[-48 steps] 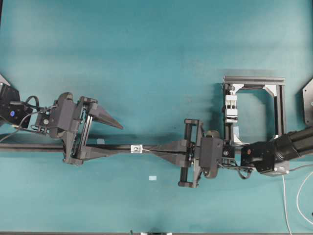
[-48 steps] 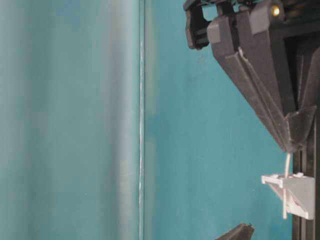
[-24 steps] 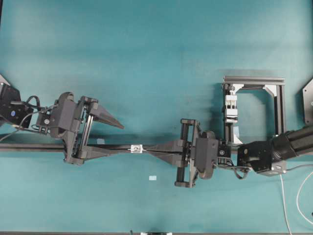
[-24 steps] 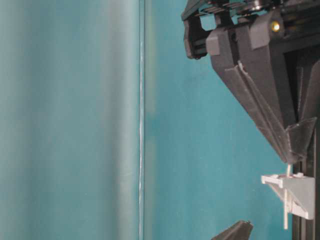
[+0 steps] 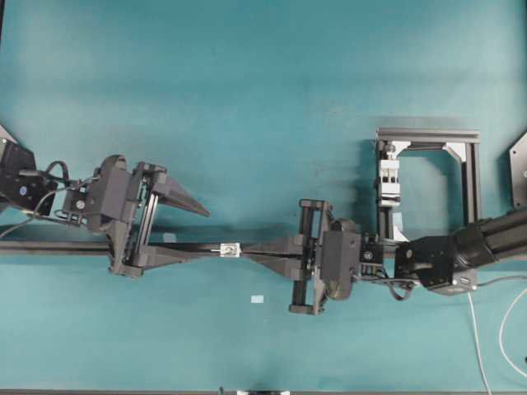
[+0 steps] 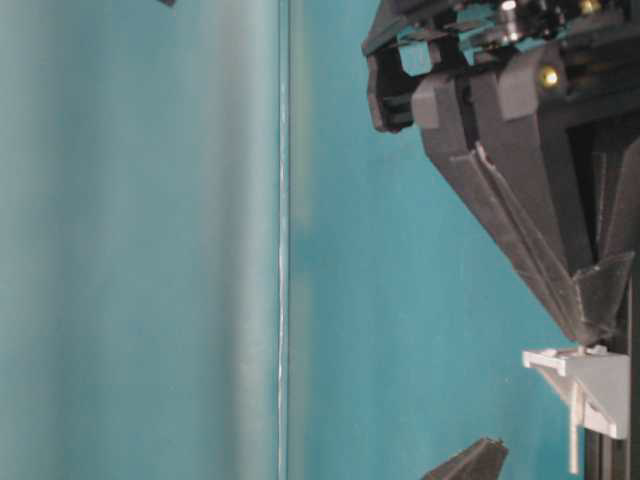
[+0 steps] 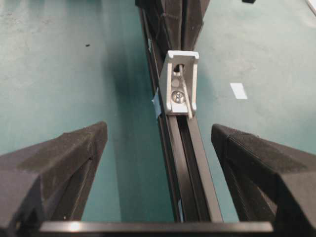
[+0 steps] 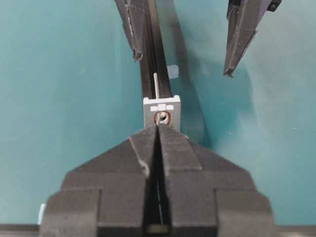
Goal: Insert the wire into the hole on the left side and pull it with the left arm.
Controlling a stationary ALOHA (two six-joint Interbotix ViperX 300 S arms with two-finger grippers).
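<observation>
The thin white wire (image 7: pixel 184 95) runs through the hole (image 8: pixel 161 117) in the small white fitting (image 5: pixel 230 249) on the black rail (image 5: pixel 49 245). A short end of the wire (image 8: pixel 156 85) sticks out on the left arm's side. My right gripper (image 8: pixel 158 126) is shut on the wire, and its tips touch the fitting (image 6: pixel 590 385). My left gripper (image 5: pixel 212 231) is open just left of the fitting. One of its fingers (image 7: pixel 64 163) is on each side of the rail, and they are clear of the wire end. In the table-level view the wire end (image 6: pixel 573 440) pokes below the fitting.
A black and silver frame (image 5: pixel 428 177) stands at the right, behind my right arm. A pale tape rectangle (image 5: pixel 257 299) lies on the teal mat below the fitting. Another (image 8: pixel 172 71) sits beside the rail. White cables (image 5: pixel 482 346) trail at the lower right.
My right gripper has slid left along the rail until its tips reach the fitting, pushing more wire through the hole. The left gripper has hardly moved and stays open.
</observation>
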